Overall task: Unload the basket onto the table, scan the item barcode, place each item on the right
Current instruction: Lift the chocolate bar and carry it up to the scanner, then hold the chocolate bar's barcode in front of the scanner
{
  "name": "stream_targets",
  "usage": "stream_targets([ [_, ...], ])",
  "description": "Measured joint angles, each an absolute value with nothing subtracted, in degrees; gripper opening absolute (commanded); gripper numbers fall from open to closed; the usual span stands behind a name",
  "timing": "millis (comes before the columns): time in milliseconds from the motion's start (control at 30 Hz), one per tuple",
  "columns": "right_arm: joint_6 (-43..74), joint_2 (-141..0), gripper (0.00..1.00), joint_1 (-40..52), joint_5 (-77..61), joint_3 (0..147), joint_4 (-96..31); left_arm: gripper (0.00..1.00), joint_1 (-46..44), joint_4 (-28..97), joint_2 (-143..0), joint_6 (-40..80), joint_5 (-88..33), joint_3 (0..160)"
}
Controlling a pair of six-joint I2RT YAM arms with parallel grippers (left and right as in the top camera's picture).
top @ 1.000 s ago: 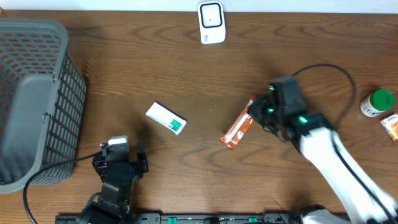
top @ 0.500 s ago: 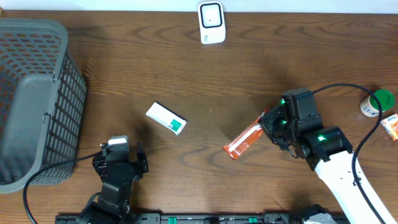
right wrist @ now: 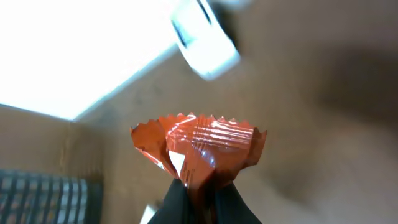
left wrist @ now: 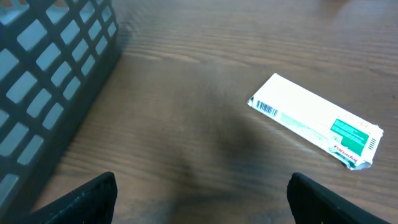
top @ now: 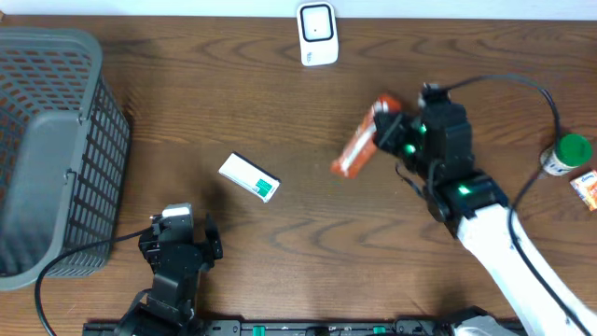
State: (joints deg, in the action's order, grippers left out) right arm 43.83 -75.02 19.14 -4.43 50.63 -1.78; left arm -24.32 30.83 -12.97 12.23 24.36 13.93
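Orange foil snack packet [right wrist: 198,149] is clamped just in from its end seam in your right gripper's [right wrist: 198,199] jaws, jutting ahead toward the scanner [right wrist: 205,45]. It looks light, floppy and slippery, so hold it just in from that crimped seam. Your left gripper's [left wrist: 200,198] jaws stand apart, empty.

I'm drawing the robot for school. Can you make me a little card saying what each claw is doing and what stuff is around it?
Right claw: shut on snack, gripping one end
Left claw: open, empty
Scanner: white, at the far edge, beyond the snack
Box: white and green, lying flat in the middle
Basket: grey, far left
Bottle: green cap, far right
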Motion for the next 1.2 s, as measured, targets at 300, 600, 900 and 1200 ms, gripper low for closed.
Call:
stream_targets([
  [300,27.88,-96.18,0.01,21.56,7.6,63.72,19.59,0.88,-24.32,30.89,-12.95,12.23,24.36,13.93],
  [600,7.64,-121.97,0.01,23.18,16.56,96.01,23.38,0.88,-24.32,30.92,-12.93,12.23,24.36,13.93],
  [900,-7.75,-140.2,0.01,24.38,23.73,112.71,34.13,0.88,-24.32,30.87,-12.95,12.23,24.36,13.93],
  [1200,-13.52,-148.92,0.01,28.95,27.35,114.5,43.81,0.88,-24.32,30.87,-12.95,12.23,24.34,13.93],
])
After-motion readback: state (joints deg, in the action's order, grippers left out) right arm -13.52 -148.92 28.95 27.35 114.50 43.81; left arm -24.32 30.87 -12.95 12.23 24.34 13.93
